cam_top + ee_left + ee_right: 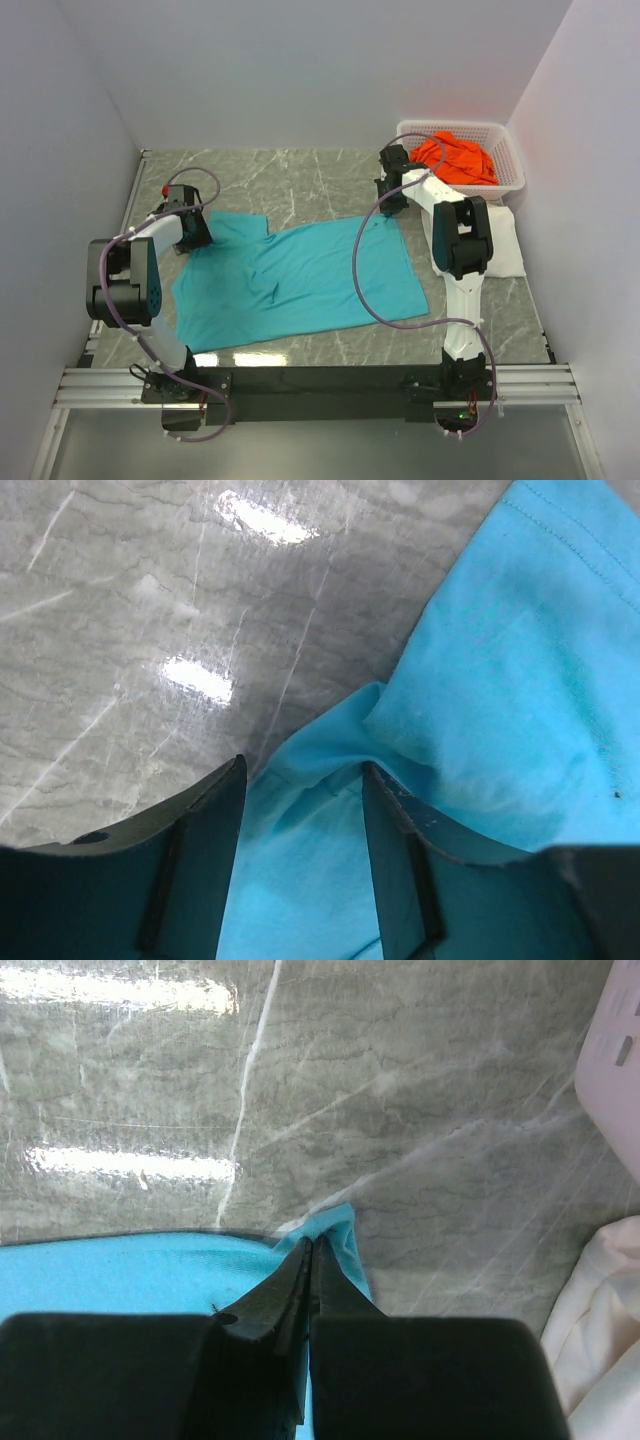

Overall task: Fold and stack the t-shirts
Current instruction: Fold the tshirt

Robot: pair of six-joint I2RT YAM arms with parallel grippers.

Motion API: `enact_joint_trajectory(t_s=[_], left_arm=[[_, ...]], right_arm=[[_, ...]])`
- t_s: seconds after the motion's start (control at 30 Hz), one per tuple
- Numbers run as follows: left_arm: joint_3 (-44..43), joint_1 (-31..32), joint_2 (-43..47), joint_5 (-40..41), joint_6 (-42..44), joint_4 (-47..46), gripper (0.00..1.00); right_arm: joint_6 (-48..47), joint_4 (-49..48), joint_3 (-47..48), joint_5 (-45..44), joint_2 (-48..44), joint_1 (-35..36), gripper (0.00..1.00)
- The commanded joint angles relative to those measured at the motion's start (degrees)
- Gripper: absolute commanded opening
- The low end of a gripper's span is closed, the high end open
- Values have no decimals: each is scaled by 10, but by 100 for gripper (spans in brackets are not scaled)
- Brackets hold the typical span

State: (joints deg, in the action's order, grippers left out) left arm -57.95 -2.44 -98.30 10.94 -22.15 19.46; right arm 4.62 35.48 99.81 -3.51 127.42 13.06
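The right arm (460,240) hides part of the white t-shirt (506,250), and the basket (512,186) hides the underside of the orange t-shirt (458,158).

The teal t-shirt (300,275) was soft, matt cloth with a fine knit. The table (300,185) under it looked like grey marble, smooth and glossy, with bright reflections. To the right of the teal t-shirt, the basket (512,160) was white plastic lattice and held the orange t-shirt (458,160), of crumpled cloth. The left gripper (302,770) had fingers (195,860) of dark, matt plastic.
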Motion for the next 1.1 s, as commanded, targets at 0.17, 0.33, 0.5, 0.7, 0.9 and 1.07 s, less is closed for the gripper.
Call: enact_joint_trajectory(t_s=[0.17,0.33,0.5,0.7,0.9,1.07], left_arm=[[-21,-8,8,-17,11,-21,52],[-34,-8,-27,-18,12,-12,49],[-30,-9,-47,-24,12,-3,40],[-20,-8,-52,-28,14,0,23],[-34,-9,-40,-18,18,8,1],[-30,-11,-11,-2,16,7,1]], right_arm=[[-1,-12,-14,-11,-16,-5,0],[-2,-10,-14,-17,-17,-5,0],[0,-11,-15,-21,-19,-5,0],[6,-10,-10,-22,-21,-4,0],[19,-17,-9,-37,-38,-7,0],[46,-38,-23,-51,-69,-20,0]])
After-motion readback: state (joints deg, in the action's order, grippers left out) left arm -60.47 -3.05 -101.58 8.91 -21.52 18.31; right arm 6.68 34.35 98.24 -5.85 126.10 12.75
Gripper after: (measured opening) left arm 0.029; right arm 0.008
